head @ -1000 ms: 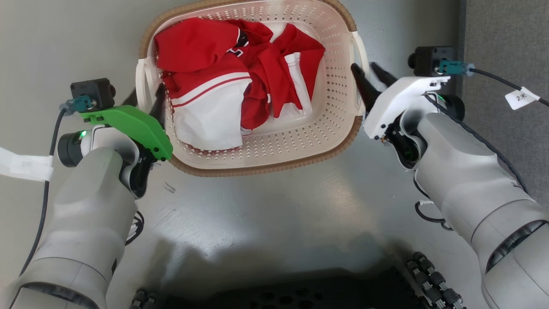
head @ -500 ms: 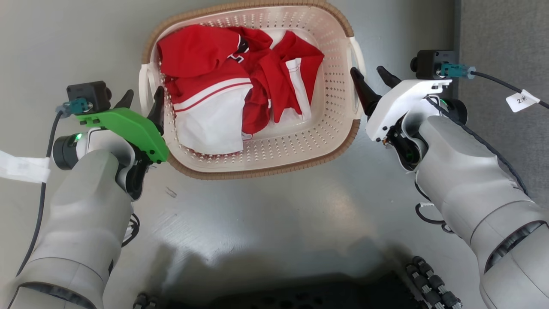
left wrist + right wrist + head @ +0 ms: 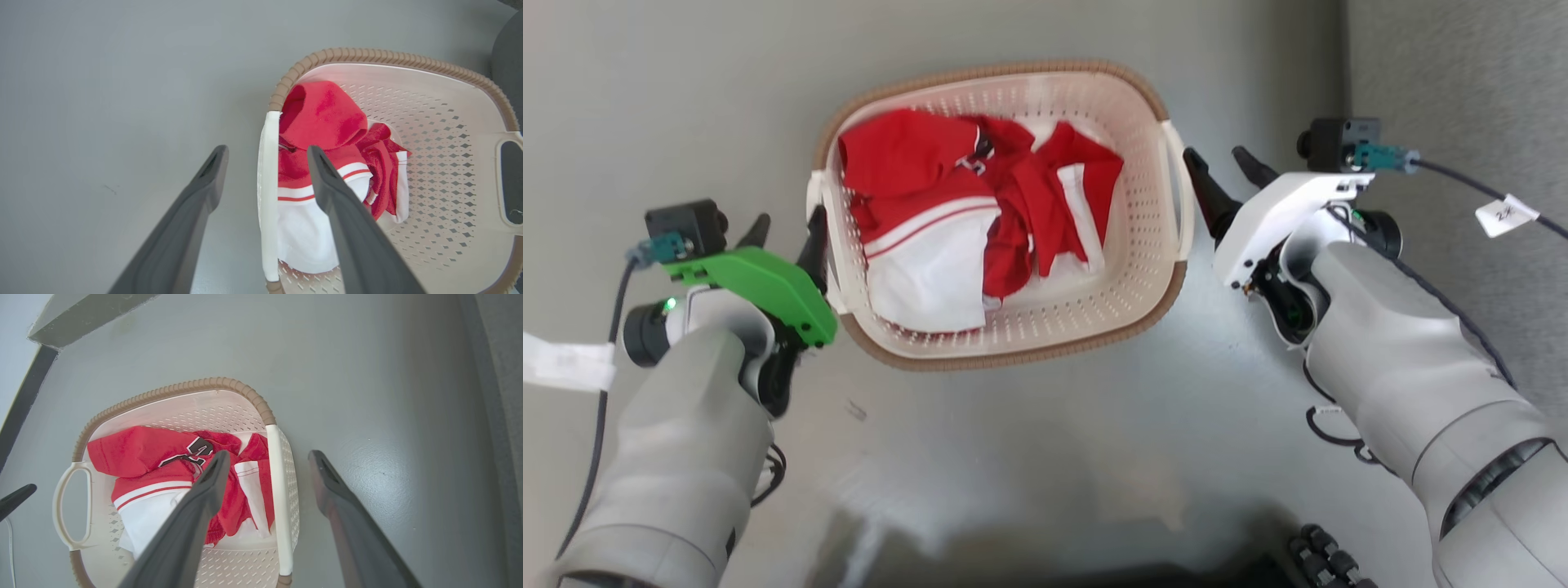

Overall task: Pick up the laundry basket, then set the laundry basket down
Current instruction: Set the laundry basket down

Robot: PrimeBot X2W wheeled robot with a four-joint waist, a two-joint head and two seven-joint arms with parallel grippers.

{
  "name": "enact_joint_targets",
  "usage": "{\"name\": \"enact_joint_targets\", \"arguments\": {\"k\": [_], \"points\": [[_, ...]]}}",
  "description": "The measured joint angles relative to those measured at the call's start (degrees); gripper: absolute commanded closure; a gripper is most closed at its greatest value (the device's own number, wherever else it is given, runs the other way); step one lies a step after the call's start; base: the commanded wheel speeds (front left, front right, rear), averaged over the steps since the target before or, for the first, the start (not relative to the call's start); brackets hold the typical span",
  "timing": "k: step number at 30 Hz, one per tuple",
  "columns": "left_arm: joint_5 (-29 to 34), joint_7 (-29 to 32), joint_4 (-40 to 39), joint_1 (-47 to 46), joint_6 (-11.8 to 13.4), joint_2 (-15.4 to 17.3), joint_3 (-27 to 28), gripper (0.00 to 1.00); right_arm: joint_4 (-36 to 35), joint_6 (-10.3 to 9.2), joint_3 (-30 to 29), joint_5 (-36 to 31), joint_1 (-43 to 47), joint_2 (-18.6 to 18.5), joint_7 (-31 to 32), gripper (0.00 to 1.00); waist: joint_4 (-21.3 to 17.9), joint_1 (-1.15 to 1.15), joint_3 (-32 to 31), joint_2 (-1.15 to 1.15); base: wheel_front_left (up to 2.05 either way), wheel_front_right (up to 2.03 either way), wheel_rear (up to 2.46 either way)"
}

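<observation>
The laundry basket (image 3: 1013, 357) stands on the grey floor, cream with a brown rim, red and white clothes (image 3: 964, 220) piled inside. My left gripper (image 3: 788, 222) is open beside its left handle (image 3: 814, 204). In the left wrist view the left gripper (image 3: 266, 150) hovers above that handle (image 3: 267, 212), one finger to each side, touching nothing. My right gripper (image 3: 1214, 155) is open just right of the right handle (image 3: 1181, 204). The right wrist view has the right gripper (image 3: 269, 454) spread over the white handle (image 3: 282, 490), clear of it.
A grey sofa stands along the right. My wheeled base (image 3: 1331, 555) shows at the bottom edge. A wall with a black baseboard (image 3: 24, 396) stands beyond the basket. Bare floor lies on every side of the basket.
The head camera has risen, so the basket looks smaller. Both grippers have come up off the handles they straddled a second ago, still open.
</observation>
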Motion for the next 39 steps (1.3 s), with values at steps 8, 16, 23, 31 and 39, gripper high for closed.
{"name": "enact_joint_targets", "arguments": {"k": [8, 16, 23, 31, 39], "points": [[-0.23, -0.32, -2.91, 3.47, 0.00, 0.16, -0.21, 0.00, -2.34, 0.00, -1.15, -0.12, 2.18, 0.05, -0.01, 0.00, -0.50, 0.00, -5.86, 0.00, 0.00, 0.00, 0.00], [0.42, -0.33, -9.93, 5.43, 0.00, 2.20, 3.37, 0.00, -5.77, 0.00, -4.57, -1.72, 5.87, -1.89, -0.01, 0.00, -0.77, 0.00, -13.03, 0.00, 0.00, 0.00, 0.00], [3.09, -0.34, -15.29, 9.85, 0.01, 2.71, 5.84, 0.00, -10.23, 0.00, -7.38, -4.76, 8.66, -3.23, -0.01, 0.00, -0.52, 0.00, -18.76, 0.00, 0.00, 0.00, 0.00], [5.76, -0.49, -21.04, 15.30, 0.01, 3.21, 9.83, 0.00, -15.80, -0.01, -11.58, -8.44, 13.70, -4.82, -0.02, 0.00, -0.02, 0.00, -25.35, 0.00, 0.00, 0.00, 0.00], [9.29, -0.48, -26.74, 22.26, 0.02, 3.18, 13.48, 0.00, -22.12, -1.33, -16.26, -13.41, 20.12, -5.91, -0.03, 0.00, 0.38, 0.00, -31.75, 0.00, 0.00, 0.00, 0.00]]}}
